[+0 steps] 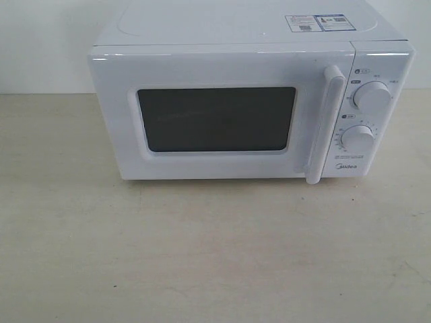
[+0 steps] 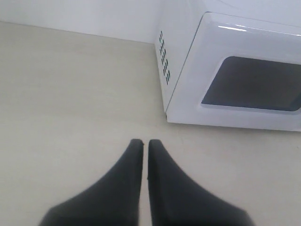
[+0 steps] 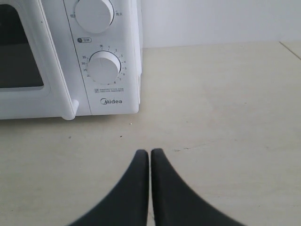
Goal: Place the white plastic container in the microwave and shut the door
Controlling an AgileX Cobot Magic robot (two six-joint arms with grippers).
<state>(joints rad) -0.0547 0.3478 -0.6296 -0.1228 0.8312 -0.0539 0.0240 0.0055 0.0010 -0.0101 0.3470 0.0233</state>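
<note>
The white microwave stands at the back of the table with its door shut flush against the body. The door's dark mesh window shows nothing inside. Its vertical bar handle sits beside two round knobs. The white plastic container is out of view in every frame. My left gripper is shut and empty, above bare table off the microwave's vented side. My right gripper is shut and empty, above the table in front of the knob panel. Neither gripper shows in the exterior view.
The pale wooden table stretches in front of the microwave. A white wall runs behind it. Stickers lie on the microwave's top.
</note>
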